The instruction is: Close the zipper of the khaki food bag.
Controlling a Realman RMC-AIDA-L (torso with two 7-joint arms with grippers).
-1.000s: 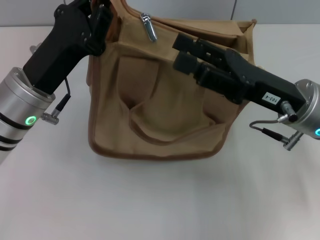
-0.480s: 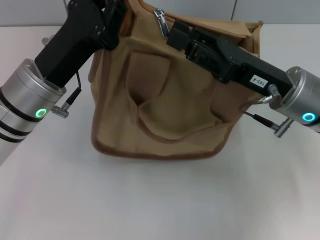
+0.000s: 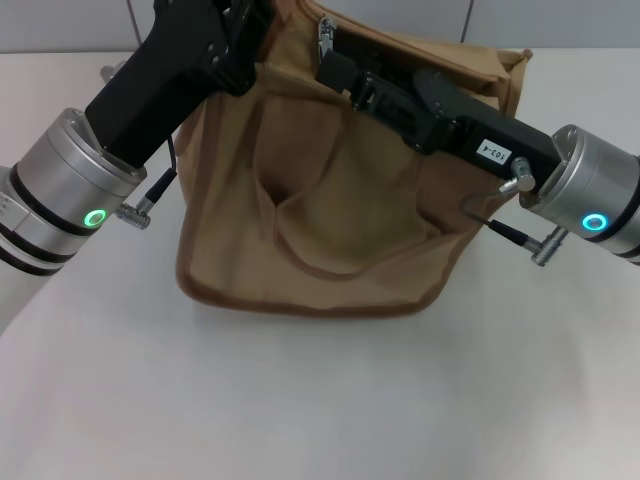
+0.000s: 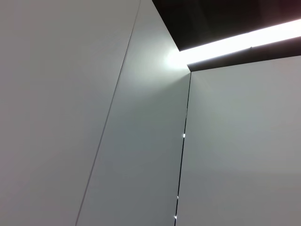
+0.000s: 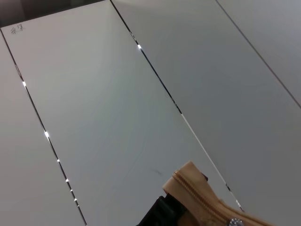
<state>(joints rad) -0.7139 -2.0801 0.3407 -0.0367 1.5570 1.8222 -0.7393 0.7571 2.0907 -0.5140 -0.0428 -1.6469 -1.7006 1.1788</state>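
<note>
While standing on the table (image 3: 320, 400), one khaki food bag (image 3: 330, 220), one zipper (image 3: 326, 38); left end effector (image 3: 245, 30) gripping its far-left corner, right end effector (image 3: 335, 62) beside pull tab, grip unclear.

Left pincer (image 3: 240, 25) reaches up and forward at upper left; right pincer (image 3: 335, 68) stretches leftward, arm nearly level.

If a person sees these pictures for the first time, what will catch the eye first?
First, the khaki food bag, standing in the middle of the white table with its looped handle facing the camera. Next, two black arms meeting at its top: the left gripper at the bag's upper left corner, and the right gripper lying across the top, close beside the silver zipper pull.
</note>
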